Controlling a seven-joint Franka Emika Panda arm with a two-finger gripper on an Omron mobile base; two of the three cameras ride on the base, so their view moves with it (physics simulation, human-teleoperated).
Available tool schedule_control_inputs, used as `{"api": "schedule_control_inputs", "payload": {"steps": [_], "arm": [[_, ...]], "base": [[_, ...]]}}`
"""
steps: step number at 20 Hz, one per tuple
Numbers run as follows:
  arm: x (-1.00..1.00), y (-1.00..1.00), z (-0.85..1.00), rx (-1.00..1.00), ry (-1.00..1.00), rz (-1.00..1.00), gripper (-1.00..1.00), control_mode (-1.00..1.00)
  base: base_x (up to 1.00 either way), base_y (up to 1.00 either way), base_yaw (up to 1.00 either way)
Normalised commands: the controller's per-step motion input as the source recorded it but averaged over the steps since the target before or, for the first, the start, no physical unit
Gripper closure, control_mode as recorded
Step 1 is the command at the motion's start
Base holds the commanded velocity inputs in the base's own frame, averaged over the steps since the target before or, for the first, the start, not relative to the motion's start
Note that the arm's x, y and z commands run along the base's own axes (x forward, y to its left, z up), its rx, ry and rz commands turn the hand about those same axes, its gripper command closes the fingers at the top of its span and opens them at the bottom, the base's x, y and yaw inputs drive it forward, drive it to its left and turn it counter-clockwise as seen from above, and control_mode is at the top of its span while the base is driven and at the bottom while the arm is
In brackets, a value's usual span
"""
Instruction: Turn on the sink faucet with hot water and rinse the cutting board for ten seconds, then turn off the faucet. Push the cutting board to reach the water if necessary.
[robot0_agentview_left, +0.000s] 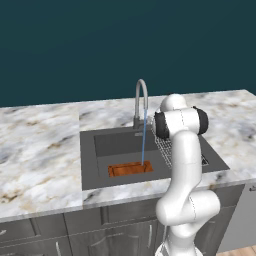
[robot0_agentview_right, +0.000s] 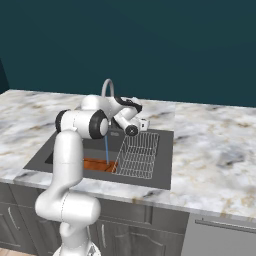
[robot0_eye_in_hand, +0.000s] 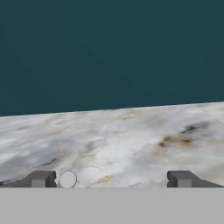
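Rinse in progress: one cutting board (robot0_agentview_left: 130, 169) lies at the front of the sink (robot0_agentview_left: 89, 165), one water (robot0_agentview_left: 143, 142) stream striking its right end; holding off until the rinse is done seems best. One dish rack (robot0_agentview_right: 136, 155) occupies the sink's right part. Behind stand one sink faucet (robot0_agentview_left: 139, 102) and one gripper (robot0_eye_in_hand: 112, 179), fingers wide, empty

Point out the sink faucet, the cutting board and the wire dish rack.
sink faucet (robot0_agentview_left: 141, 86): left base view, on the arched spout.
cutting board (robot0_agentview_left: 129, 169): left base view, on the board's flat middle.
wire dish rack (robot0_agentview_right: 138, 155): right base view, on the rack's wire floor.
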Motion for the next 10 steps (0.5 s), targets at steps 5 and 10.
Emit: {"api": "schedule_control_inputs", "payload": {"steps": [5,10], "arm": [[0.0,-0.12,0.0,0.0,0.0,0.0,-1.0,-1.0],[0.0,-0.01,0.0,0.0,0.0,0.0,-1.0,-1.0]], "base": [[0.0,0.0,0.0],[0.0,0.0,0.0]]}}
